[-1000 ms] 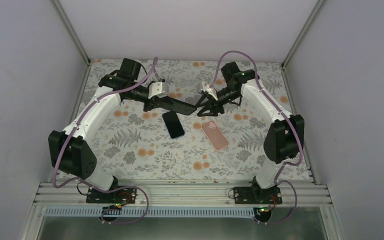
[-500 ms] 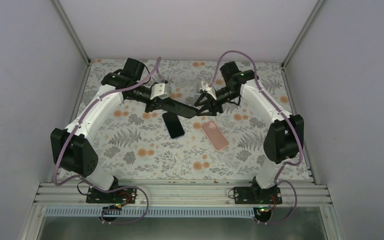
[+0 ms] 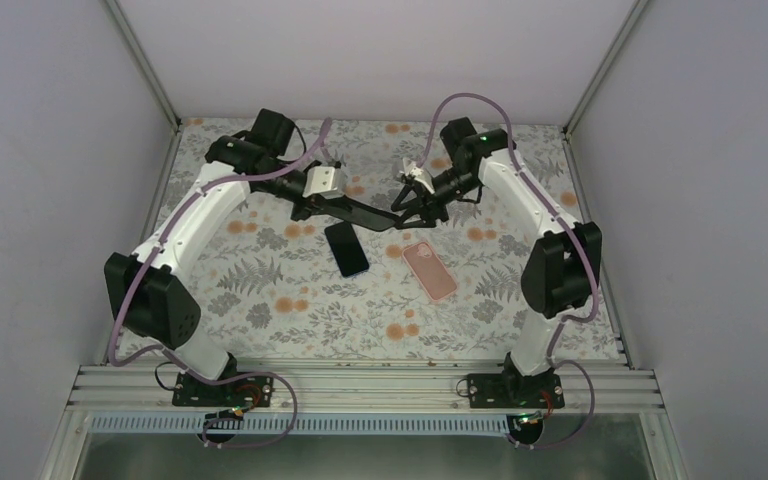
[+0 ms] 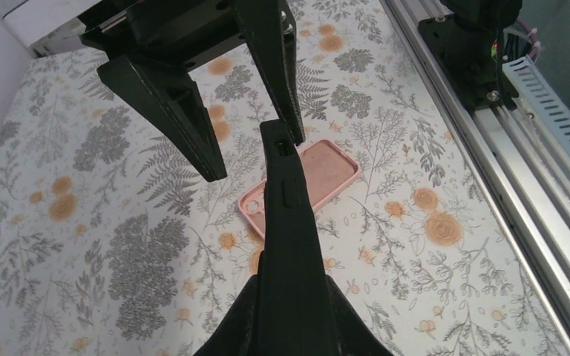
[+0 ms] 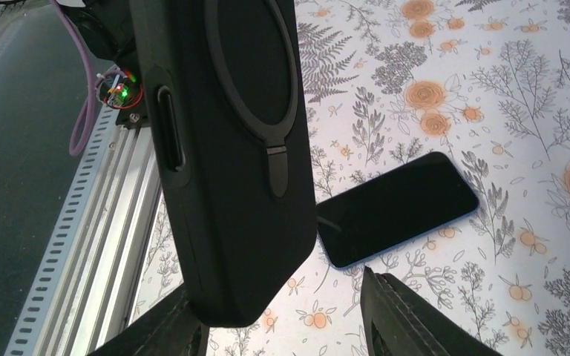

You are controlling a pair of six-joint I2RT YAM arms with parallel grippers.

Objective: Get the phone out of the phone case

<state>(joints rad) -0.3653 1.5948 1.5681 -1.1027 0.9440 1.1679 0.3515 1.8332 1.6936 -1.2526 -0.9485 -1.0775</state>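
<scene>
The left claw (image 3: 338,208) is clenched on the black ring-backed phone case (image 3: 372,217), held above the floral-patterned worktop (image 3: 260,290). The released right claw (image 3: 407,212) straddles its 3 o'clock end. A blue-edged dark phone (image 3: 346,249) lies at 6 o'clock.

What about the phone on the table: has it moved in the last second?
No. The phone lies just where it did, with the same gap to the pink case on its right.
</scene>
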